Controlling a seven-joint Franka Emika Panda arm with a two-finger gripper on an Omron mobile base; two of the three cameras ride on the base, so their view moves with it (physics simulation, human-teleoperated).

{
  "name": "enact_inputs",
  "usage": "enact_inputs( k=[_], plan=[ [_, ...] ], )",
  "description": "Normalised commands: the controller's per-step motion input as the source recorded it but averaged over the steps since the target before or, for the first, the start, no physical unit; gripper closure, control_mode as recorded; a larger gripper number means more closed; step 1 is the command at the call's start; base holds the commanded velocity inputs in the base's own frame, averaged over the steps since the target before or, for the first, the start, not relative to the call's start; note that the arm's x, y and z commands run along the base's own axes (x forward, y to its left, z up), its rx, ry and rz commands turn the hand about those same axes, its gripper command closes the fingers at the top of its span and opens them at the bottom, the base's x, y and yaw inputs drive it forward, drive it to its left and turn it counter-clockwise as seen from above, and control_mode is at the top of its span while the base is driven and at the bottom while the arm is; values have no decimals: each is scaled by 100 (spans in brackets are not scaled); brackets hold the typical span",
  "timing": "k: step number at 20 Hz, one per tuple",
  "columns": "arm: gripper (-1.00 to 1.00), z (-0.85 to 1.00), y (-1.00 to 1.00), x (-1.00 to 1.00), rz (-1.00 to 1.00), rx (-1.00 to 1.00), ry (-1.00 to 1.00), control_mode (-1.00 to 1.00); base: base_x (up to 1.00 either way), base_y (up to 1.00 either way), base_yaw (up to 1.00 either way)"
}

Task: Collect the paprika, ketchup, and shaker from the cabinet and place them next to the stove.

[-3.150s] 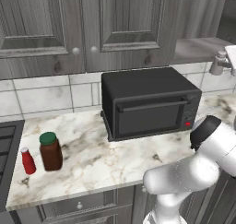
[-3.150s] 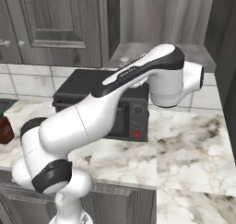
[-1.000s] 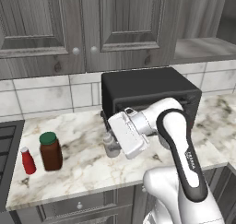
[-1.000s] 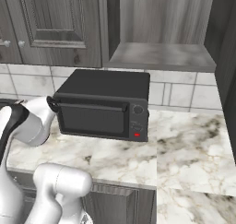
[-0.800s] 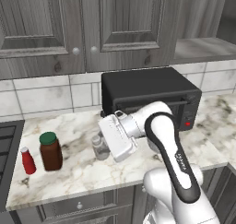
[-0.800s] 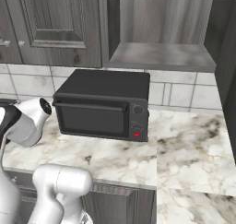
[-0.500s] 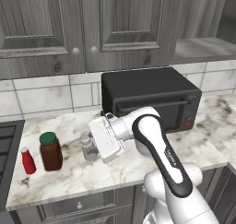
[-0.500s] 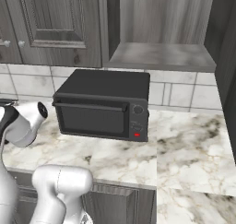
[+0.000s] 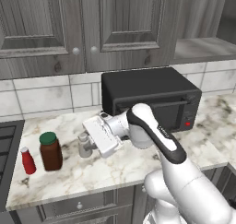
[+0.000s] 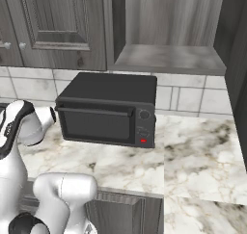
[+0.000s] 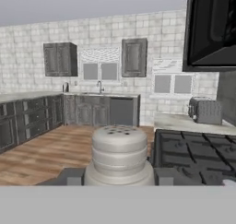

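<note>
One paprika (image 9: pixel 50 151), one ketchup (image 9: pixel 28 161) and one shaker (image 9: pixel 84 145) are out on the counter (image 9: pixel 106 170); the two jars stand just right of the stove (image 9: pixel 6 144). The gripper (image 9: pixel 88 146) is clamped on the shaker, upright near the paprika; bare marble lies between them and toward the front edge.

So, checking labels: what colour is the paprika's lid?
Dark green, on the paprika; the left base view shows it best.
</note>
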Motion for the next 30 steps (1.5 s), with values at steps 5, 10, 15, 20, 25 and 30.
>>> enact_inputs(
  k=[5,10,15,20,25,30],
  plan=[
    [100,3,1,6,12,0,2,-100,0,0,0],
    [100,0,0,-67,0,1,-6,-100,0,0,0],
    [100,0,0,-77,-4,5,-4,-100,0,0,0],
    [100,-5,0,-64,-12,10,0,-100,0,0,0],
    [100,-4,13,-36,-29,12,1,-100,0,0,0],
    [100,0,21,-40,-43,10,2,-100,0,0,0]
  ],
)
